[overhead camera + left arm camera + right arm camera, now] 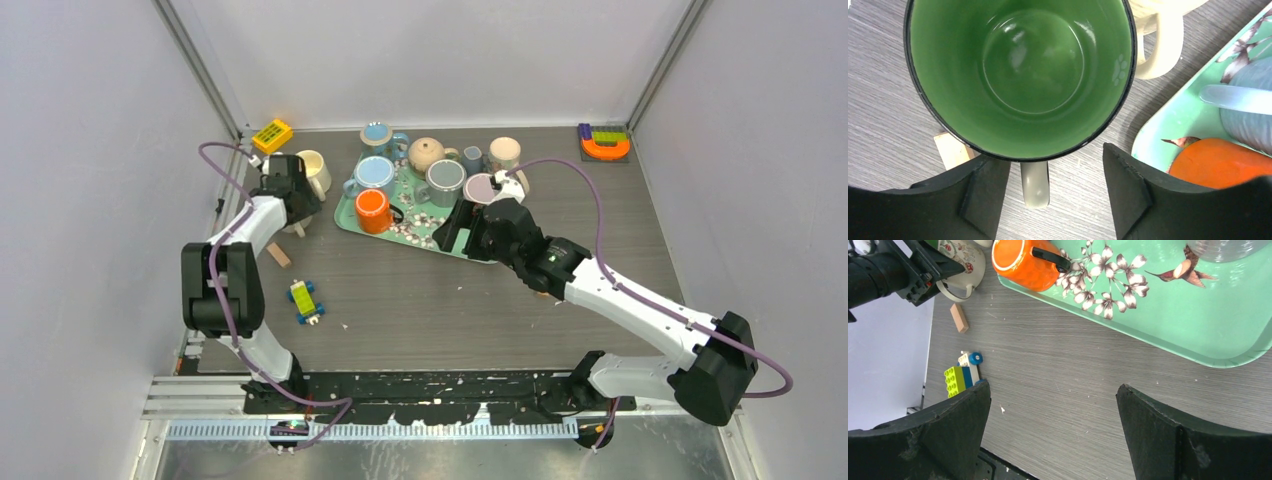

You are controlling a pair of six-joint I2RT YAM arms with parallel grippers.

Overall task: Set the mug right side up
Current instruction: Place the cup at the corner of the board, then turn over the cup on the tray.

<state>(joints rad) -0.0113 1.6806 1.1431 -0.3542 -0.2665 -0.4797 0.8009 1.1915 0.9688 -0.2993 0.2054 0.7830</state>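
A mug (1023, 75) with a green inside and a black rim stands upright on the table, mouth up, filling the left wrist view. Its grey handle (1035, 185) points back between the fingers of my left gripper (1053, 165). The jaws are open, with a gap on each side of the handle. From above, the left gripper (285, 185) covers this mug at the back left. My right gripper (1053, 395) is open with nothing between its fingers. It hovers over bare table at the near edge of the tray (1198, 325), and the top view shows this gripper (455, 228) mid-table.
A cream mug (313, 172) stands right beside the green one. The teal tray (345, 220) holds an orange mug (372, 210) and several other cups. A wooden block (279, 255) and a toy car (305, 300) lie left of centre. A yellow brick (271, 134) sits at the back left.
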